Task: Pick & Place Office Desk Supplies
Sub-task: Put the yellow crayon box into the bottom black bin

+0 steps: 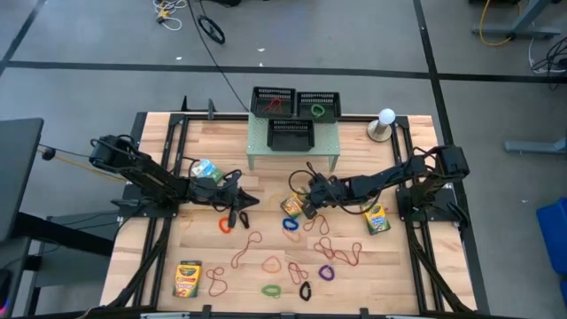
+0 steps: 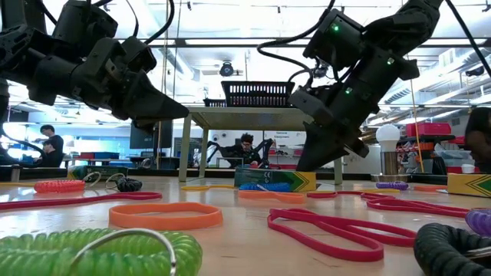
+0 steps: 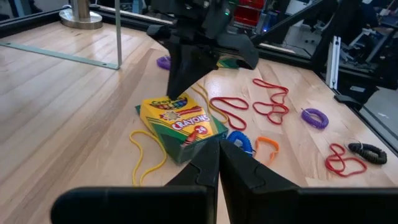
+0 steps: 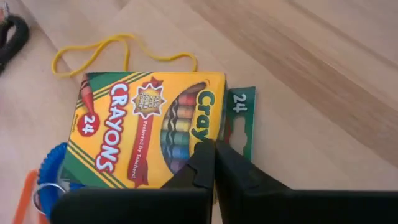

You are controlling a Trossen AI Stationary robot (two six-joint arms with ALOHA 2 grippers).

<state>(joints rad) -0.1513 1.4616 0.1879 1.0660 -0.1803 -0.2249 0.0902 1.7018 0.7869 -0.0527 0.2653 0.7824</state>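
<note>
A yellow-and-green crayon box (image 1: 292, 207) (image 3: 180, 124) (image 4: 143, 130) lies flat mid-table with a green end flap (image 4: 241, 118) open. My right gripper (image 1: 306, 202) (image 4: 214, 149) is shut and slants down over that flap end. My left gripper (image 1: 244, 206) (image 3: 217, 158) is shut too; it hovers off the table left of the box, pointing at it. Other crayon boxes lie near the left arm (image 1: 203, 168), on the right (image 1: 376, 217) and at the near left (image 1: 187, 277). Rubber bands (image 1: 266, 261) are scattered over the near half. A yellow loop (image 4: 93, 53) lies by the box. My right gripper's shut fingertips (image 4: 205, 165) stand at the middle crayon box's end edge (image 4: 214, 134) beside the open flap, coming from above and slanting down from the table's right. Whether they touch the box I cannot tell. The box lies flat on the table.
Black mesh trays (image 1: 273, 102) sit on and behind a pale green riser (image 1: 292, 152) at the far middle. A white ball on a metal stand (image 1: 385, 124) is at the far right. A blue coil band (image 1: 291, 224) and an orange band (image 1: 224, 225) lie close to the grippers.
</note>
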